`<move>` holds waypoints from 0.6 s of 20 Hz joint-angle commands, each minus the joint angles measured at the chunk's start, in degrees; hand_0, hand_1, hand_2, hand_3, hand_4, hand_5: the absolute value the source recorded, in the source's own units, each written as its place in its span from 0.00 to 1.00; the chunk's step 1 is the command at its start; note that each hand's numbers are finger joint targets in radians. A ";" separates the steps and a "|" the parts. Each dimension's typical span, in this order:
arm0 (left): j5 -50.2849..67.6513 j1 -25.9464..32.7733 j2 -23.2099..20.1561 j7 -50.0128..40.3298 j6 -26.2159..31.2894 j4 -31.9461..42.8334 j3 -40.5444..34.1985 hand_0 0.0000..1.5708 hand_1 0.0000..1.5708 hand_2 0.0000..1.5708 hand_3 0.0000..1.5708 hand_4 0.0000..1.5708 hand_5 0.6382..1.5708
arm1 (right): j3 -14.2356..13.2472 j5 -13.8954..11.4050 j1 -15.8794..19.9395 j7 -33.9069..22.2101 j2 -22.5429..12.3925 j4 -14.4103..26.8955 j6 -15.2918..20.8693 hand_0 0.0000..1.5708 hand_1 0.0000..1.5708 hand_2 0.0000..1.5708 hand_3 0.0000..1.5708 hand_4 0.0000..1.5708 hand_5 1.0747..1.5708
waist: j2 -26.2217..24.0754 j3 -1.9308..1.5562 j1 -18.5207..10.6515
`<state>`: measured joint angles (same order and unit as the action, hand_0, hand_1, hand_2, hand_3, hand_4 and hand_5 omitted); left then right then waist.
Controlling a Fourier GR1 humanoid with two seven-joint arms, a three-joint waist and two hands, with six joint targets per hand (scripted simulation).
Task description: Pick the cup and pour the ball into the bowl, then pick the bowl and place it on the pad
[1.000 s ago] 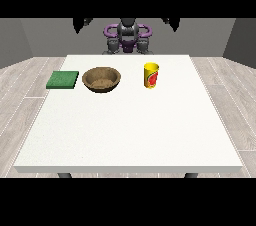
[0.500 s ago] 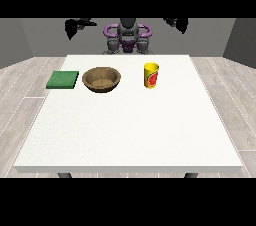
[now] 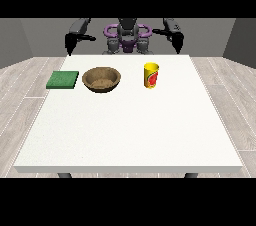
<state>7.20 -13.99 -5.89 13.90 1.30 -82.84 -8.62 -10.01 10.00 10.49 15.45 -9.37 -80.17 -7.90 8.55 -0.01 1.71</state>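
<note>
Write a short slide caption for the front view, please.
Yellow cup, wooden bowl and green pad wait on the white table; both hands are raised behind it.

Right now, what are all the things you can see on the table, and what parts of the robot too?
pad: one, green, flat on the table near its left edge, just left of the bowl.
bowl: one, brown, between the pad and the cup; nothing shows inside it.
cup: one, yellow with a red mark, upright, right of the bowl. Its inside cannot be seen, so no ball shows.
table: one, large and white, carrying all three things along its far part.
robot body: one, grey and purple, behind the table's far edge.
hand at the view's left: one, black, raised near the far left corner, holding nothing.
hand at the view's right: one, black, raised beyond the cup, holding nothing.
</note>
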 commanded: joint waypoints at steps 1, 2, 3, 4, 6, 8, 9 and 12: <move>0.28 -2.56 -0.53 10.64 1.53 9.05 -2.90 0.00 0.00 0.00 0.00 0.00 0.80 | -0.43 0.53 3.58 1.73 -0.87 0.51 -1.14 0.00 0.00 0.00 0.00 0.00 1.00 | 5.84 0.05 1.79; -0.53 -4.43 0.92 9.53 -0.46 10.40 -1.97 0.00 0.00 0.00 0.00 0.00 0.80 | -0.30 -0.01 4.55 3.65 -0.04 2.39 -0.62 0.00 0.00 0.00 0.00 0.00 1.00 | 5.53 0.03 1.68; -2.35 -4.10 1.32 10.72 -1.71 13.46 -1.33 0.00 0.00 0.00 0.00 0.00 0.78 | 1.11 -1.15 3.67 1.64 1.20 2.54 0.87 0.00 0.00 0.00 0.00 0.00 1.00 | 3.19 0.03 1.74; 0.18 -9.81 -2.41 12.60 -0.31 14.63 -5.71 0.00 0.00 0.00 0.00 0.00 0.78 | -0.41 -0.13 8.76 2.10 -0.26 0.29 1.12 0.00 0.00 0.00 0.00 0.00 1.00 | 9.72 0.06 3.11; -1.11 -10.69 -0.84 14.19 -1.56 18.49 -4.40 0.00 0.00 0.00 0.00 0.00 0.79 | 0.49 -0.47 7.94 3.16 -0.26 2.44 -0.57 0.00 0.00 0.00 0.00 0.00 1.00 | 8.55 0.04 3.65; -3.18 -12.09 0.32 10.24 -3.43 19.33 -1.46 0.00 0.00 0.00 0.00 0.00 0.80 | 2.60 -3.04 8.67 1.97 3.23 6.13 3.54 0.00 0.00 0.00 0.00 0.00 1.00 | 4.19 0.02 1.30; -2.27 -14.48 0.14 13.24 -3.27 20.40 -2.92 0.00 0.00 0.00 0.00 0.00 0.80 | -0.68 -0.41 13.47 1.05 -0.61 6.21 1.32 0.00 0.00 0.00 0.00 0.00 1.00 | 8.89 0.02 1.94; -2.60 -13.47 0.74 17.36 -3.61 25.16 -3.17 0.00 0.00 0.00 0.00 0.00 0.82 | -2.19 1.01 12.60 3.72 -2.06 8.73 -1.25 0.00 0.00 0.00 0.00 0.00 1.00 | 7.83 0.02 2.01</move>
<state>4.57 -25.81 -5.08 27.47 -2.42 -62.31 -11.19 -9.88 9.34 20.46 17.32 -9.44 -74.84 -7.27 14.84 0.02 4.13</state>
